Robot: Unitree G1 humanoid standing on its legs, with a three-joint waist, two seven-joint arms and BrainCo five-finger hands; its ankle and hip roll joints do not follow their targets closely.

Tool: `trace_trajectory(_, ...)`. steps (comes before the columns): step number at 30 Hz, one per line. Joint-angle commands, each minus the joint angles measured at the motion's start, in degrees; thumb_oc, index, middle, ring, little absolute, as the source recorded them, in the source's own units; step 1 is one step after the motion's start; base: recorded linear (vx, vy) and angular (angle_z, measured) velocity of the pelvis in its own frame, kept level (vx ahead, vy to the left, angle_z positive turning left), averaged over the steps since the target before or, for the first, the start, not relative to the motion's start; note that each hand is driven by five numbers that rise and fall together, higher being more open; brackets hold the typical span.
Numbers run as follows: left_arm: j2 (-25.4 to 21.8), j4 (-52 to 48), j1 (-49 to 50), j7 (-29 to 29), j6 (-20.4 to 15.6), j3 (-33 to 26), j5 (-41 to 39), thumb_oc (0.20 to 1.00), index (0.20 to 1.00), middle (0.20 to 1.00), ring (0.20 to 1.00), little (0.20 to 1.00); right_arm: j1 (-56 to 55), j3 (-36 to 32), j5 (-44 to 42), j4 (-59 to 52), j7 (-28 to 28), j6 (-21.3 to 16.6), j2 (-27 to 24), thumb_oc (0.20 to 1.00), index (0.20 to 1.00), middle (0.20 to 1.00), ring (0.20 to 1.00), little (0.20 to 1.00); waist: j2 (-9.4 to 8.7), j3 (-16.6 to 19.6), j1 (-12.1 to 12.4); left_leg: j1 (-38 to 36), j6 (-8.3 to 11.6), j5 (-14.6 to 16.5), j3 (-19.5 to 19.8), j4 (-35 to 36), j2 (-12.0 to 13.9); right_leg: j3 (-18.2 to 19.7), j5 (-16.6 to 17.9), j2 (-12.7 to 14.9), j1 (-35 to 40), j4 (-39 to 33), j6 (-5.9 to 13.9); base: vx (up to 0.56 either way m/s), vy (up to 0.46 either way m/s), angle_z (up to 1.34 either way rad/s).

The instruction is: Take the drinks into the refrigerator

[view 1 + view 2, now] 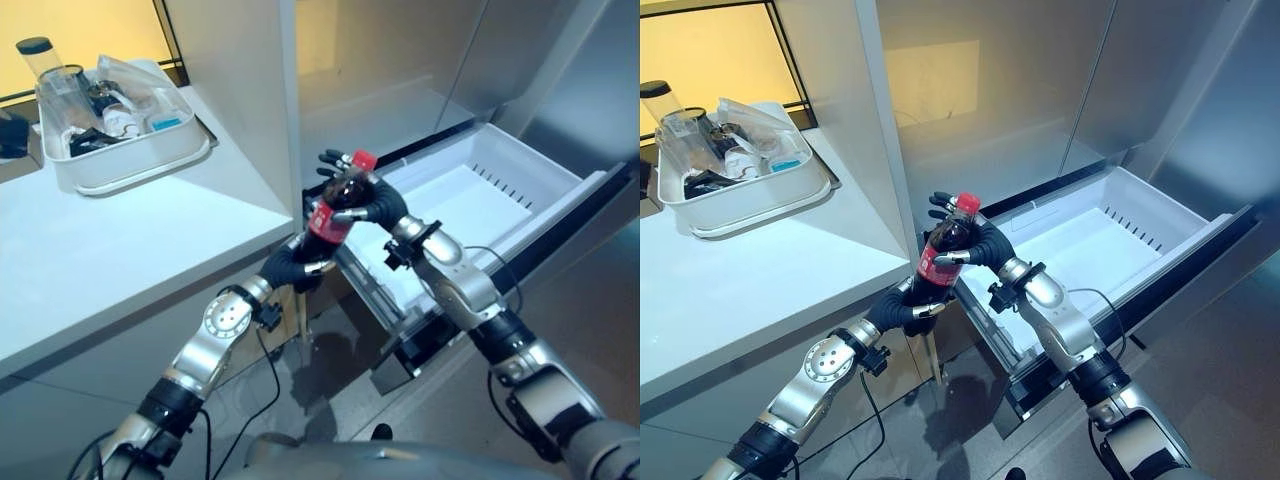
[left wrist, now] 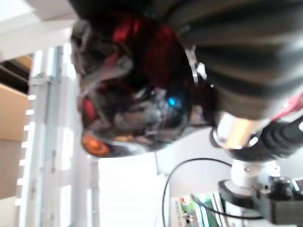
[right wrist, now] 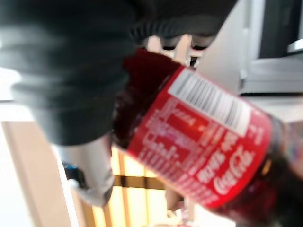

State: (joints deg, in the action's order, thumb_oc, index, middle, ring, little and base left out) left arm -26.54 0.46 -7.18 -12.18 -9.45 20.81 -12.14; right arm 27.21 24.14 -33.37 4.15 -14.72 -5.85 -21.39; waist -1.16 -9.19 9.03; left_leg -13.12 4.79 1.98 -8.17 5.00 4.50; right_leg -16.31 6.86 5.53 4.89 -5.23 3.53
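Note:
A dark cola bottle (image 1: 338,205) with a red cap and red label is held tilted, cap up, over the near left corner of the open white fridge drawer (image 1: 500,190). My left hand (image 1: 290,268) is shut round its lower end from below. My right hand (image 1: 385,205) is open round its upper half, fingertips showing past the neck. The red label (image 3: 203,151) looms close in the right wrist view. The bottle's base (image 2: 128,109) appears in the left wrist view, with the drawer's white floor beyond it.
A white bin (image 1: 125,150) with several containers sits on the white counter (image 1: 120,260) at the back left. A tall grey panel (image 1: 250,100) divides the counter from the fridge. The drawer's front (image 1: 590,215) juts out to the right.

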Motion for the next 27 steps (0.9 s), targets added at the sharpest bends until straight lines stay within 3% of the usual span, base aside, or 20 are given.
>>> trace_trajectory(1, 0.2, -7.2, -3.8, 0.8, -6.1, -2.3, -3.7, 0.2, 0.2, 0.2, 0.2, 0.2, 2.2, -1.9, -1.5, -5.3, -1.2, -2.0, 0.1, 1.0, 1.0, 1.0, 1.0, 1.0, -0.79, 1.3, 1.1, 2.8, -2.06, 1.5, 1.0, 0.0, -2.7, -1.1, -6.3, -0.2, 5.3, 2.7, 2.65, 0.0, 0.0, 0.0)
trace_trajectory(7, 1.4, -4.4, -5.8, 1.6, -5.9, 0.3, -2.1, 0.2, 0.2, 0.2, 0.2, 0.2, 4.2, -0.3, -0.1, 1.8, -0.4, -1.5, 0.9, 1.0, 1.0, 1.0, 1.0, 1.0, -0.96, 1.5, 1.3, 2.7, -1.94, 1.4, 1.1, 0.0, -2.6, -1.3, -6.4, -0.2, 5.8, 2.6, 2.5, 0.0, 0.0, 0.0)
trace_trajectory(11, 2.4, -1.1, -10.7, 2.6, -5.9, 3.7, -0.1, 0.2, 0.2, 0.2, 0.2, 0.2, 8.7, 2.4, 1.5, 11.7, 1.0, -1.0, 3.3, 1.0, 1.0, 1.0, 1.0, 1.0, -1.04, 1.7, 1.4, 2.6, -1.84, 1.3, 1.1, 0.0, -2.5, -1.3, -6.4, -0.4, 5.9, 2.5, 2.37, 0.0, 0.0, 0.0)
trace_trajectory(13, 1.5, -1.4, -12.9, 2.8, -6.2, 4.1, -0.2, 0.2, 0.2, 0.2, 0.2, 0.2, 12.0, 3.9, 4.8, 17.3, 1.0, -0.7, 2.0, 1.0, 1.0, 1.0, 1.0, 1.0, -1.34, 1.7, 1.6, 2.7, -1.74, 1.2, 1.1, 0.0, -2.5, -1.2, -6.3, -0.5, 5.8, 2.5, 2.43, 0.0, 0.0, 0.0)
trace_trajectory(24, 1.3, -4.9, -11.9, 0.3, -5.7, 3.7, -3.8, 0.2, 0.2, 0.2, 0.2, 0.2, 11.4, 4.6, 4.6, 17.5, -1.7, -0.4, 1.9, 1.0, 1.0, 1.0, 1.0, 1.0, -2.0, 1.3, 2.2, 3.2, -1.91, 1.1, 1.8, 0.0, -2.6, -1.5, -6.2, -0.4, 5.4, 2.6, 2.58, 0.0, 0.0, 0.02)
trace_trajectory(25, 1.4, -4.7, -12.3, 0.2, -5.6, 4.1, -3.9, 0.2, 0.2, 0.2, 0.2, 0.2, 12.0, 4.9, 4.3, 17.4, -1.6, -0.3, 2.3, 0.762, 0.762, 0.762, 0.762, 0.762, -2.02, 1.3, 2.2, 3.2, -1.91, 1.1, 1.8, 0.0, -2.7, -1.4, -6.2, -0.4, 5.4, 2.5, 2.55, 0.0, 0.0, 0.0)
trace_trajectory(26, 1.4, -4.7, -12.7, 0.1, -5.6, 4.5, -3.9, 0.2, 0.2, 0.2, 0.2, 0.2, 12.8, 5.2, 4.3, 17.2, -1.6, -0.4, 2.7, 0.2, 0.2, 0.2, 0.2, 0.2, -2.03, 1.3, 2.2, 3.2, -1.91, 1.1, 1.8, 0.0, -2.7, -1.4, -6.1, -0.4, 5.4, 2.4, 2.54, 0.0, 0.0, 0.0)
trace_trajectory(27, 1.5, -4.7, -13.2, 0.0, -5.4, 4.9, -4.3, 0.2, 0.2, 0.2, 0.2, 0.2, 13.5, 5.2, 4.3, 17.3, -1.0, -0.6, 3.3, 0.2, 0.2, 0.2, 0.2, 0.2, -2.0, 1.4, 2.3, 3.2, -1.92, 1.0, 1.8, 0.0, -2.7, -1.4, -6.1, -0.4, 5.5, 2.3, 2.56, 0.0, 0.0, 0.0)
